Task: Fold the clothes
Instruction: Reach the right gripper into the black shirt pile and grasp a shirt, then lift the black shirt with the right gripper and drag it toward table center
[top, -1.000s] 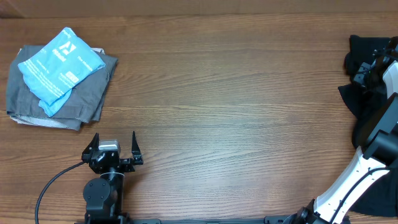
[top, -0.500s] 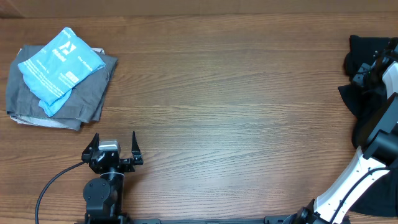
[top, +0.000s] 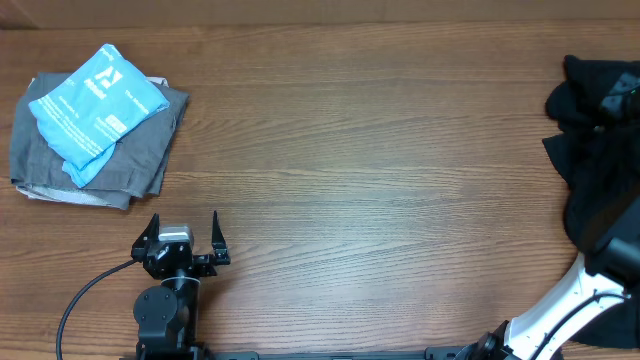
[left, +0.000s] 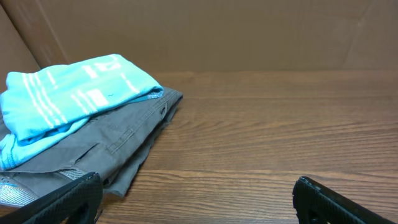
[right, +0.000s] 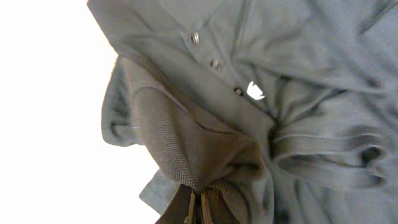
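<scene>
Cloth lay at both ends of the table (top: 380, 180). Only the overhead view took in both ends together. At the table's far left corner sat a grey folded garment (top: 150, 165) with a light blue packet (top: 98, 112) on top. At its near left edge was the left pincer (top: 184, 238). At its right edge lay the clothes (top: 600, 150), a black crumpled heap running off the picture.

The left wrist view showed the garment and packet from low down. It also showed the left pincer's jaws spread wide over bare table, holding and touching nothing.

Overhead, the right pincer was hidden among the black fabric, and only part of the white right arm (top: 560, 310) showed at the table's near right corner. The right wrist view alone gave detail. It showed a collared polo shirt (right: 298, 37) with three buttons (right: 214, 64) down its placket and a small white logo (right: 255, 91) beside them, the body rumpled in deep folds. The right pincer (right: 198, 210) was clamped fully together on a bunched fold of that shirt near the collar.
</scene>
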